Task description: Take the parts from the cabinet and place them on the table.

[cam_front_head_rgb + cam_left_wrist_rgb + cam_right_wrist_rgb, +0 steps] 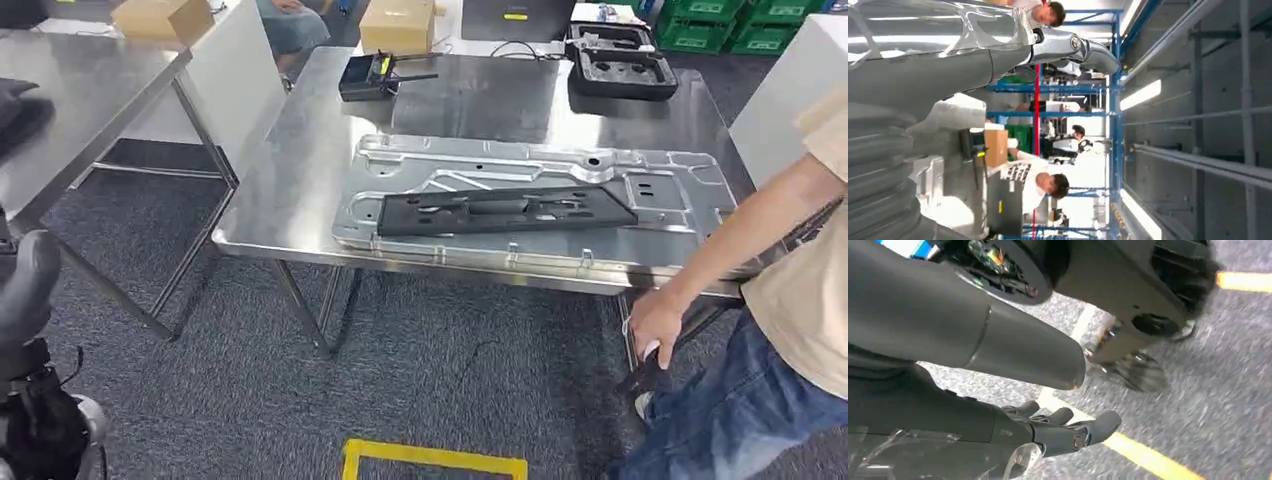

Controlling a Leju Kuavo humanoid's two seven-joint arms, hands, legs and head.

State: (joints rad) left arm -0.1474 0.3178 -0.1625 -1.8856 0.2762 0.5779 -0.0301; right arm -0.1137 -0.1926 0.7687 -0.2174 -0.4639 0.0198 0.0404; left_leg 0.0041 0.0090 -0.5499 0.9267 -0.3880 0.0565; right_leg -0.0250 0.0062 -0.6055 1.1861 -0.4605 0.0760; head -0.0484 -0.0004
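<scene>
Plainly, the parts lie flat on the steel surface (300,150), toward its near edge. The larger is a silver pressed metal panel (560,165), long and roughly rectangular, with raised ribs, small holes and little tabs along its near side; that side runs close along the near edge of the surface. On top of it lies a black plastic part (505,210), long and narrow, with a moulded recess down its middle, its ends flaring slightly.

At the far right corner of the surface sits an open black moulded case (620,62); what is in its recesses cannot be made out. Near the far edge, left of the middle, stands a small black device (365,76) with an antenna lying along the surface. A cardboard box (397,24) stands just beyond the far edge.

A person in a beige shirt and jeans stands at the right near corner, their hand (655,322) down below the near edge.

The right hand (1063,427) hangs over grey carpet with yellow floor tape, its fingers (1098,426) loosely apart and holding nothing. In the left wrist view the left hand (1068,47) shows as a shiny silver and grey shape; whether its fingers are apart or together cannot be told.
</scene>
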